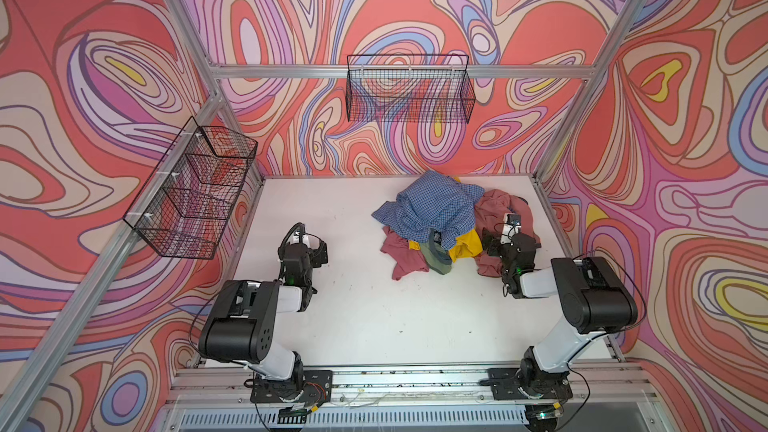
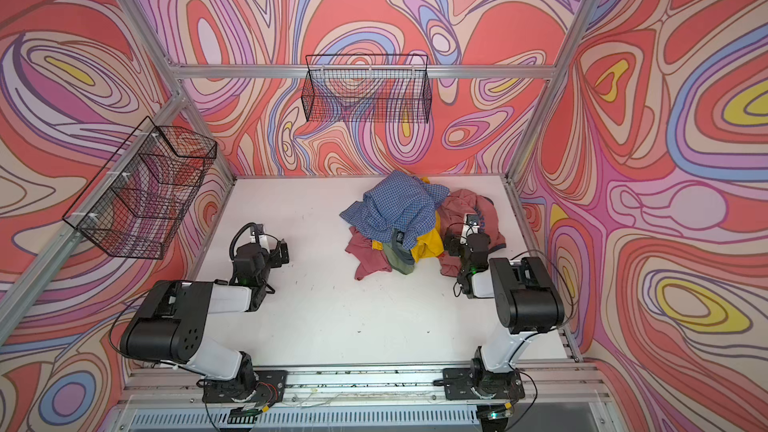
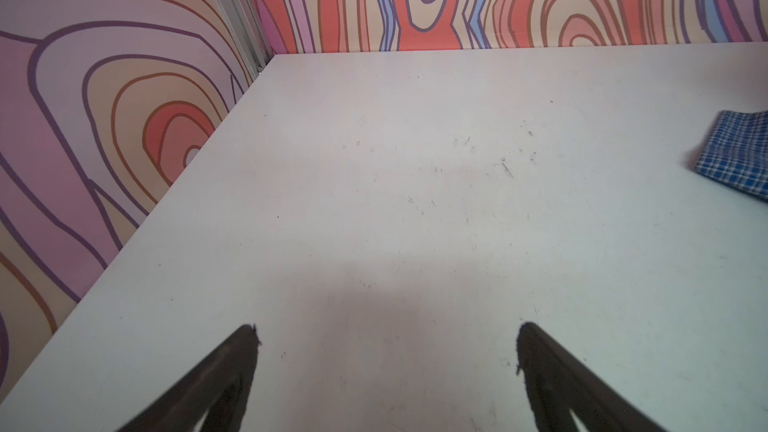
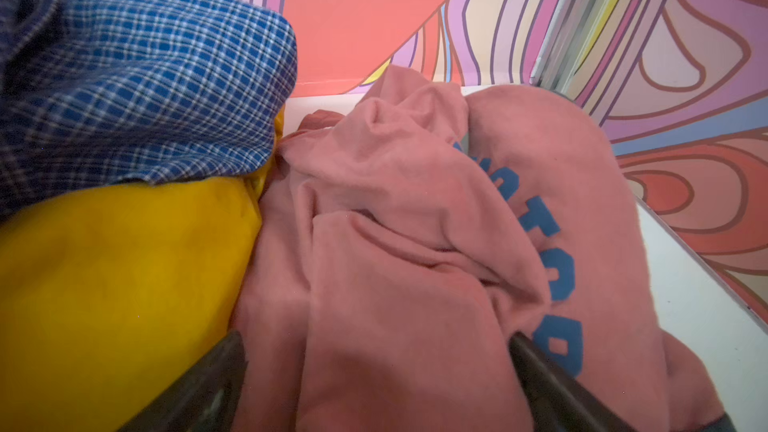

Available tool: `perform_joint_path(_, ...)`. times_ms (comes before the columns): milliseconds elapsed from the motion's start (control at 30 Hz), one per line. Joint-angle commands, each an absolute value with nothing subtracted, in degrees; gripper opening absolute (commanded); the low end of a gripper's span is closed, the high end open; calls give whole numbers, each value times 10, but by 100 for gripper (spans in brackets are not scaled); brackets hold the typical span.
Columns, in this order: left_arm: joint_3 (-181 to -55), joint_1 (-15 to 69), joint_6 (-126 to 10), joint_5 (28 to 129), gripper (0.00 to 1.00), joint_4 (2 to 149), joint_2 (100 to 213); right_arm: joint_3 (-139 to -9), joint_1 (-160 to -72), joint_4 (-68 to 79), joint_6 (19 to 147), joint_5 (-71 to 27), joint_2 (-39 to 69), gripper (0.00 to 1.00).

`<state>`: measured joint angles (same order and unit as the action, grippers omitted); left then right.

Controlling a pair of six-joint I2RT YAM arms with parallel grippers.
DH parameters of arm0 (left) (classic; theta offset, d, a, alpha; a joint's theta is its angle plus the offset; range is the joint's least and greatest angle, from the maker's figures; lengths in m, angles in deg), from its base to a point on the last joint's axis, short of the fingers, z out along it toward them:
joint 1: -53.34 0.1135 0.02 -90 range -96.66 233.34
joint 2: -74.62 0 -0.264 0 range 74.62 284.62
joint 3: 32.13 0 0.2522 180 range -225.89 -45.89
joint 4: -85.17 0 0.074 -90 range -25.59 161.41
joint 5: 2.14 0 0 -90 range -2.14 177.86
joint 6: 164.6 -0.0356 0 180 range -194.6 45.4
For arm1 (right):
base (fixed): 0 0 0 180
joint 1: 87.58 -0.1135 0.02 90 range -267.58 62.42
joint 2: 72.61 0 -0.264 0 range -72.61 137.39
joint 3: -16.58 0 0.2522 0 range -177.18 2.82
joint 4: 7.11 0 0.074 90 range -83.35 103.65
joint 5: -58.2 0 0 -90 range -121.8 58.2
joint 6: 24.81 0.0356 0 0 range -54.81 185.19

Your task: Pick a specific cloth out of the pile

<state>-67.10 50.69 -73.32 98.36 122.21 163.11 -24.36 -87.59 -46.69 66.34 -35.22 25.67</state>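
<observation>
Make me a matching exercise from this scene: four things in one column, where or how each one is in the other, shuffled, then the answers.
1 blue checked shirt
2 yellow garment
3 salmon-pink T-shirt
4 left gripper

a open, over bare table
b bears blue lettering
c topmost on the pile
d partly under the blue checked shirt

Pairs: 1-c, 2-d, 3-b, 4-a

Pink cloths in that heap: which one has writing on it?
The salmon-pink T-shirt on the right of the pile, under the right gripper: blue letters run across it. The darker rose cloth at the pile's front left is plain.
</observation>
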Motion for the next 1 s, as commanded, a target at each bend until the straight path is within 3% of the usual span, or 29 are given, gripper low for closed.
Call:
perform_joint_path(0,-667,504,-736,981,100,1241,1632,-243,-875,-477,667,-349,259,98)
perform_joint_path(833,-669,506,-740,978,100,1238,1631,-242,-874,-478,667,-349,259,98)
perform_joint_path(967,-697,506,-749,952,100,1164,1597,-289,-875,-348,688,-395,213,98)
